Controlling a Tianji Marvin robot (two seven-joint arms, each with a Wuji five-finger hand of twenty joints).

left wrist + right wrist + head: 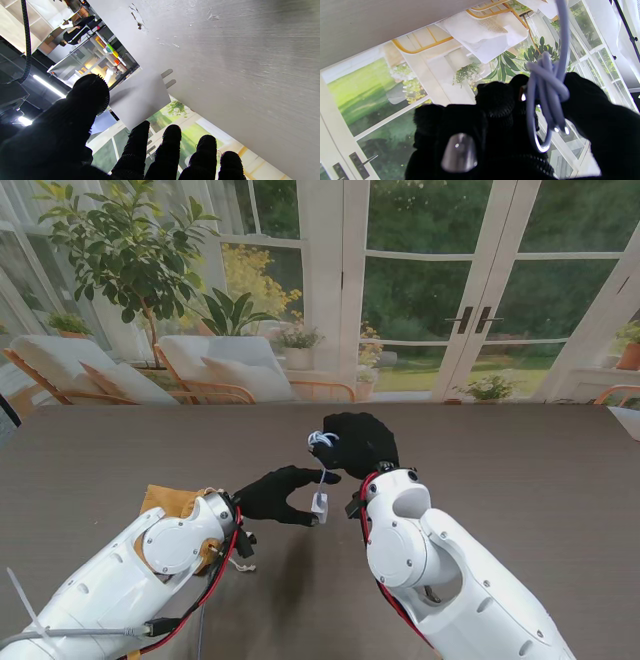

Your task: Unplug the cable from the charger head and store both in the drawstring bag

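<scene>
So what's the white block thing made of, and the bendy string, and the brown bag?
The charger head looks like hard matte plastic: flat faces, sharp edges, with two prongs that are probably metal. The cable seems rubbery plastic, since it coils softly and shines a bit. The drawstring bag looks like tan cloth, though it is mostly hidden behind the left arm, so that is a guess.

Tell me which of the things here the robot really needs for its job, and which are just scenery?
Needed for the job:
- white charger head, hanging by the open left hand
- coiled white cable, gripped in the right hand
- tan drawstring bag, mostly hidden behind the left arm

Just scenery:
- table
- backdrop of garden doors and chairs
</scene>
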